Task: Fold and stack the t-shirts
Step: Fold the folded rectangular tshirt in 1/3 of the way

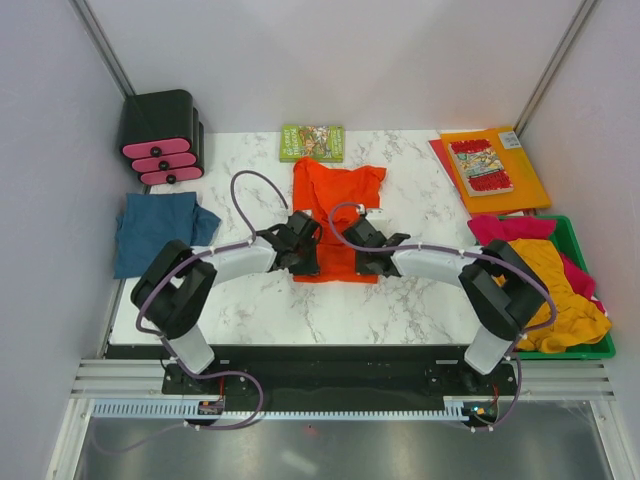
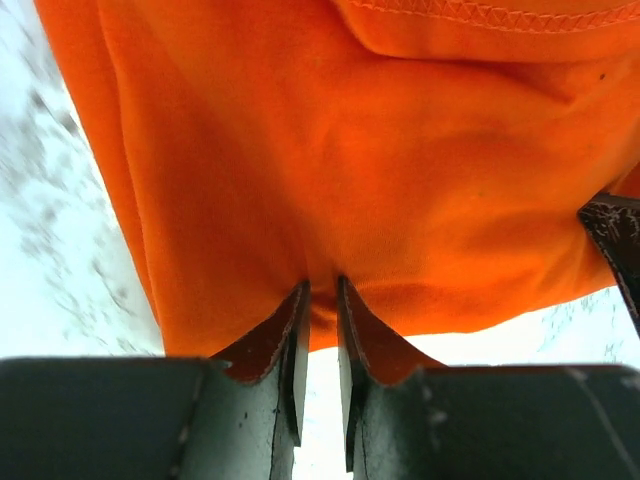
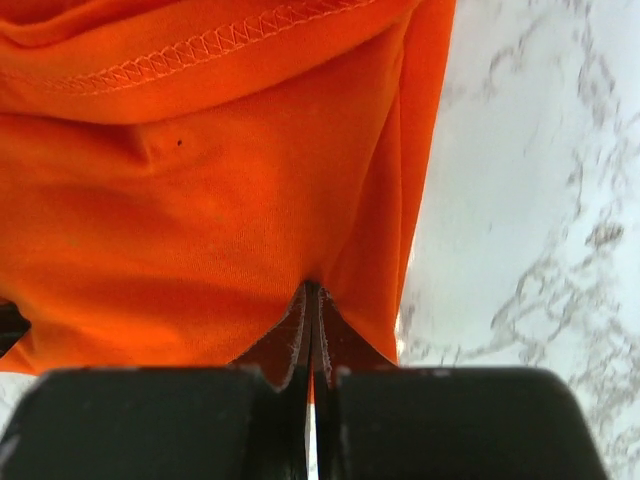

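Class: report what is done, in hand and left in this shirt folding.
Done: teal-blue shirt folded, at the left. In hand: the left gripper and right gripper pinch the near hem of the bright orange-red t-shirt. Left: mustard-yellow shirt and magenta-pink shirt in the green bin.

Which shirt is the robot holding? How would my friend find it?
Find the white marble table and look at its middle. The orange-red t-shirt lies flat there, the left gripper and the right gripper pinching its near hem. The blue shirt at the left is folded; the yellow shirt and pink shirt fill the green bin.
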`<state>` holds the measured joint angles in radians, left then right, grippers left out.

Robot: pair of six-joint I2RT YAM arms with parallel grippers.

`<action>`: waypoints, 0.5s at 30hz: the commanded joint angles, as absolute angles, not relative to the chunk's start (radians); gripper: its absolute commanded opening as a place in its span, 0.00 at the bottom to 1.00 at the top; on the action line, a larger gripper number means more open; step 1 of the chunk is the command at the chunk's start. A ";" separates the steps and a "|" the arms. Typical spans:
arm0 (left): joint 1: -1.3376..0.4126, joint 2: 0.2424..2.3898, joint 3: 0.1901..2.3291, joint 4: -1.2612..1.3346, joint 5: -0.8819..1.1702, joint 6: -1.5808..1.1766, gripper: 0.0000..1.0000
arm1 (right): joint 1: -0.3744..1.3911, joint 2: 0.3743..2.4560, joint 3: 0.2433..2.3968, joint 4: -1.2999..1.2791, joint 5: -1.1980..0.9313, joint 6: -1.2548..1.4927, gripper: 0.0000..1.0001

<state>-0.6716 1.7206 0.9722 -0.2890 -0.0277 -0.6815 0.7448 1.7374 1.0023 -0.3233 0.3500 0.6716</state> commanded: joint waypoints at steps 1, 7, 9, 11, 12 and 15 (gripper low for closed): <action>-0.742 1.684 0.858 -0.331 -0.029 -0.759 0.24 | 0.808 1.663 0.902 -0.356 0.342 0.735 0.00; -0.839 1.554 0.732 -0.348 -0.054 -0.833 0.24 | 0.905 1.547 0.792 -0.397 0.337 0.830 0.00; -0.862 1.482 0.695 -0.368 -0.064 -0.856 0.25 | 0.925 1.508 0.769 -0.419 0.344 0.853 0.00; -0.870 1.428 0.683 -0.386 -0.090 -0.867 0.33 | 0.927 1.457 0.787 -0.446 0.374 0.853 0.05; -0.871 1.373 0.683 -0.402 -0.103 -0.865 0.36 | 0.927 1.441 0.805 -0.452 0.391 0.835 0.11; -0.870 1.304 0.719 -0.423 -0.156 -0.859 0.47 | 0.928 1.416 0.929 -0.497 0.460 0.769 0.31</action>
<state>-0.8707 1.3964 0.6910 -0.3523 -0.0689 -0.8204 0.9283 1.4681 0.7959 -0.4438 0.3721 0.8093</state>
